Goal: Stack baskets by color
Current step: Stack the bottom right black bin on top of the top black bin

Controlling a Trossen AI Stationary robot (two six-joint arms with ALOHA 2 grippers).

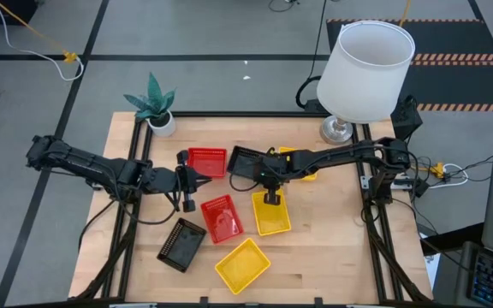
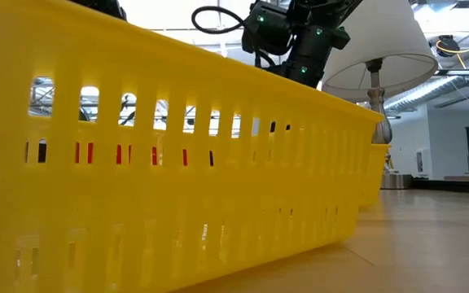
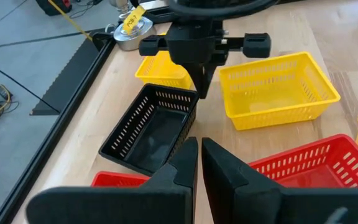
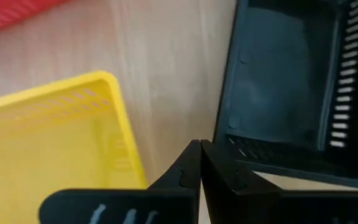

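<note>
Near the table's middle stands a black basket (image 1: 248, 162) (image 3: 151, 127). My right gripper (image 1: 264, 182) (image 4: 199, 149) is shut, pointing steeply down at its corner nearest a yellow basket (image 1: 270, 212) (image 4: 55, 130). To the left, my left gripper (image 1: 204, 180) (image 3: 199, 155) hovers shut and empty between two red baskets (image 1: 206, 161) (image 1: 222, 217). The right arm partly covers a second yellow basket (image 1: 305, 164). A third yellow one (image 1: 242, 263) and a second black one (image 1: 182, 244) lie near the front edge. My right gripper's shut fingertips (image 4: 191, 158) stand just outside the black basket's corner rim (image 4: 229, 140), coming from above at a slant. I cannot tell whether they touch it. The basket rests flat on the table.
A white lampshade on its lamp (image 1: 368, 68) stands at the back right. A potted plant (image 1: 154, 107) stands at the back left. Bare wood (image 1: 341, 239) lies at the front right. In the low view the front yellow basket (image 2: 177, 163) fills most of the picture.
</note>
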